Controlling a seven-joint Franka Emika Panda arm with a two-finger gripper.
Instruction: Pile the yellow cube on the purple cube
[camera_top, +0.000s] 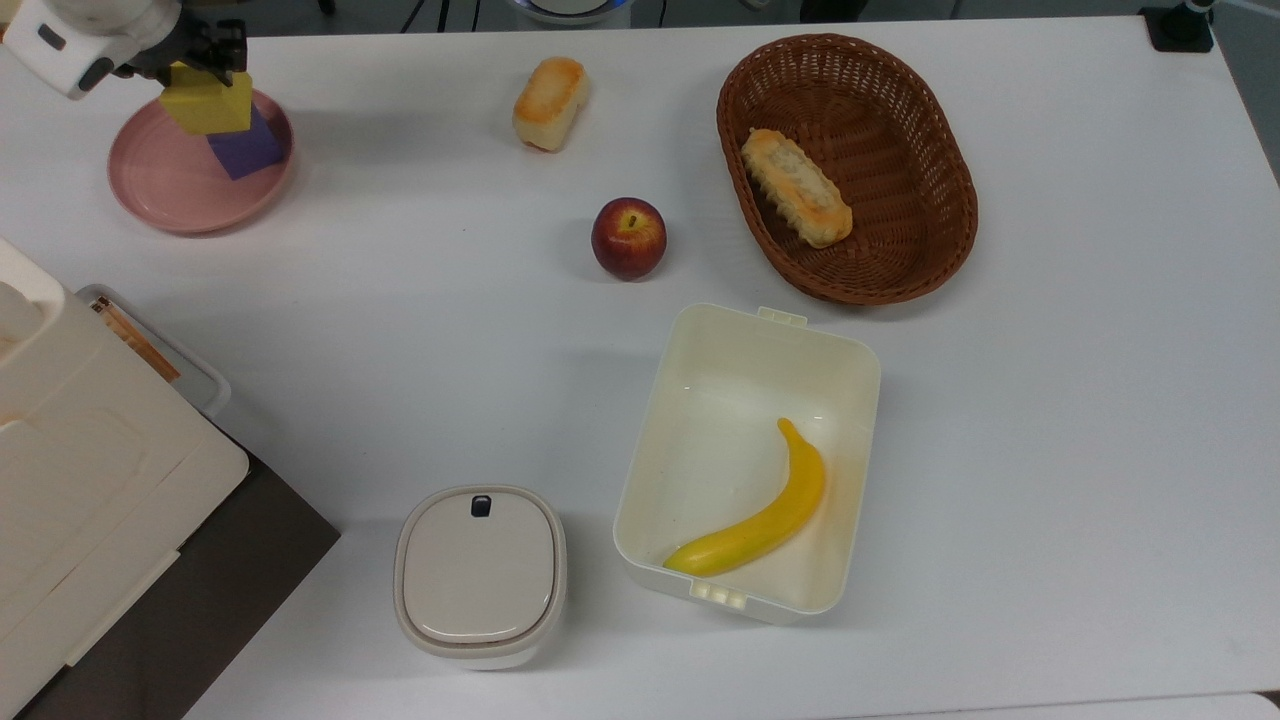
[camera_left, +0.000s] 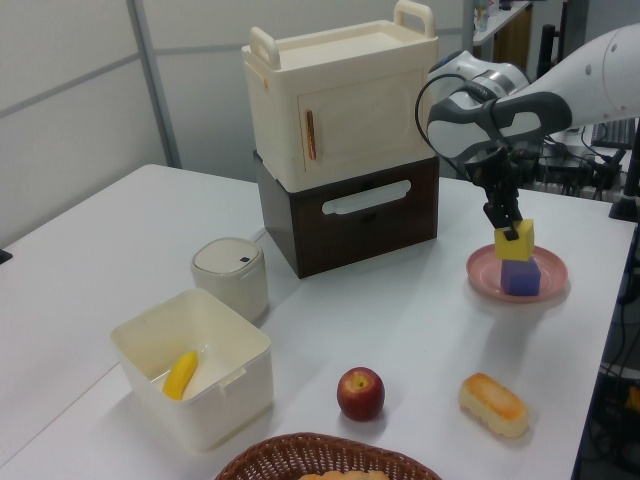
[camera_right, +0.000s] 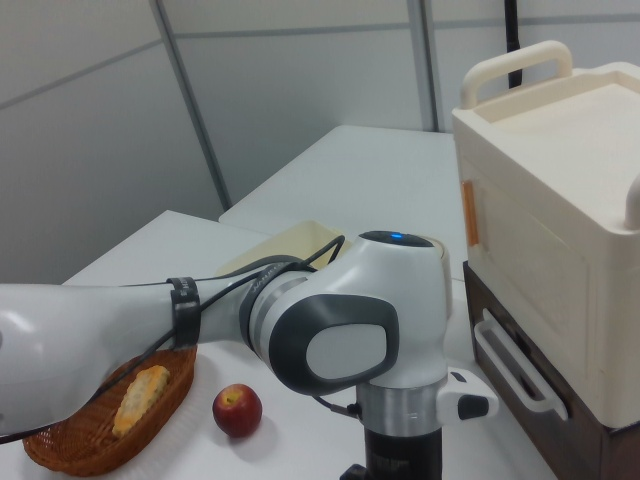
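Note:
The yellow cube (camera_top: 208, 102) (camera_left: 516, 242) rests slightly tilted on top of the purple cube (camera_top: 250, 150) (camera_left: 521, 278), which stands in a pink plate (camera_top: 160, 190) (camera_left: 483, 268). This plate is at the top view's far left and the left view's right. My gripper (camera_top: 207, 58) (camera_left: 511, 230) comes down from above and is shut on the yellow cube. Most of the purple cube's top is hidden by the yellow cube in the top view.
A bread roll (camera_top: 549, 102) and an apple (camera_top: 628, 237) lie mid-table. A wicker basket (camera_top: 955, 150) holds another bread. An open white box (camera_top: 700, 340) holds a banana (camera_top: 760, 520). A lidded white container (camera_top: 480, 575) and a cream-and-brown cabinet (camera_left: 345, 150) stand nearby.

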